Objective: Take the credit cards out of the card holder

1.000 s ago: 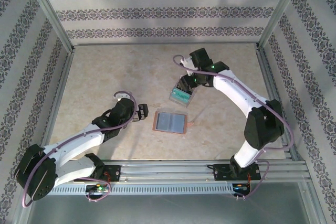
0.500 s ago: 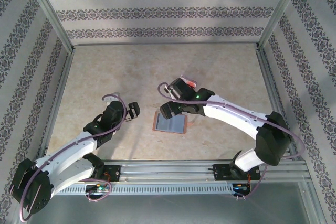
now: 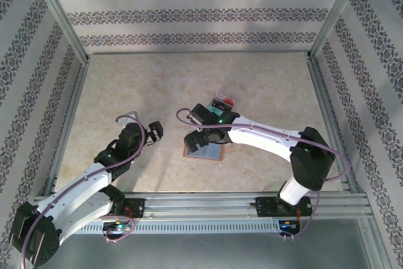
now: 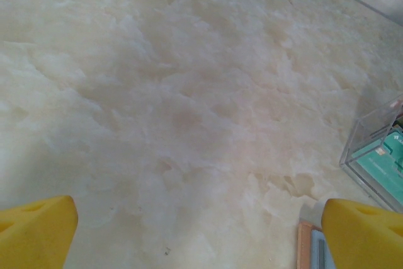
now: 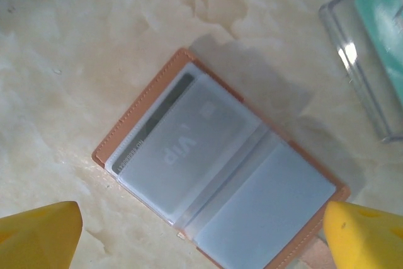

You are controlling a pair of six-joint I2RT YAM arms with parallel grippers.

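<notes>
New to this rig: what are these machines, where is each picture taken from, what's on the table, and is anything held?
Two white robot arms are bolted at the near edge of the table. One picture looks down on both; the other two come from a camera on each wrist, the yellow wedges being that arm's fingers. On the table lies an open card holder, a VIP card in its sleeve, near a clear tray with a teal card. The right fingers hover spread over the card holder; the left fingers stand open above bare table. Nothing is held.

Cream marbled tabletop [image 3: 145,86] enclosed by floral-striped wallpaper walls [image 3: 189,14].
</notes>
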